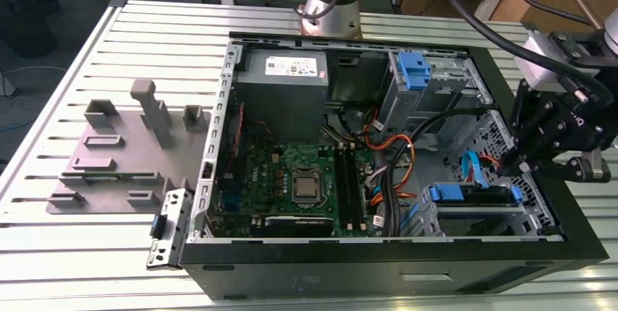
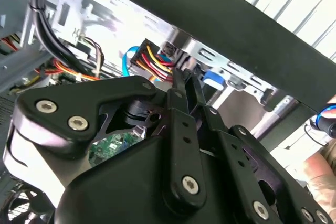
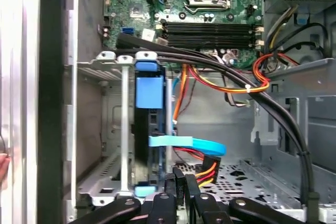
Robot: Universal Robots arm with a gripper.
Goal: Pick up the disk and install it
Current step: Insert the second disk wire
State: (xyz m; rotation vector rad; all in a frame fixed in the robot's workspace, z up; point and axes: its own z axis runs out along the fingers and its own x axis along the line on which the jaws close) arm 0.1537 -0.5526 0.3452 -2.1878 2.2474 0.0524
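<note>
An open computer case [image 1: 386, 275] is laid on its side on a slatted metal surface [image 1: 58, 253]. The disk [image 1: 473, 194] is seen inside the case, seated in the drive cage [image 1: 488, 220] at the corner nearest the exterior view's right. Its blue handle is turned towards the motherboard [image 1: 289, 173]. In the first wrist view the disk [image 3: 149, 129] is seen edge-on, held upright between the metal walls of the cage [image 3: 105, 129], with blue rails along its sides.

The gripper [image 1: 522, 166] is held over the edge of the case at the exterior view's right, just beside the cage, and is pointed down into the case. In the first wrist view the gripper [image 3: 184, 174] is seen close to the end of the disk. The jaws are drawn together, with only a thin slit left between them. A connector [image 3: 207, 169] with yellow, red and black wires is found right beside the jaws, and whether it is touched cannot be told. A light blue flat cable [image 3: 189, 144] is run from the disk's side towards that connector.

In the second wrist view the gripper [image 2: 188, 85] is seen just beside the same connector [image 2: 157, 59]. A grey power supply [image 1: 289, 72] is mounted at the far end of the case, and a grey fixture [image 1: 116, 152] is set on the surface at the exterior view's left.
</note>
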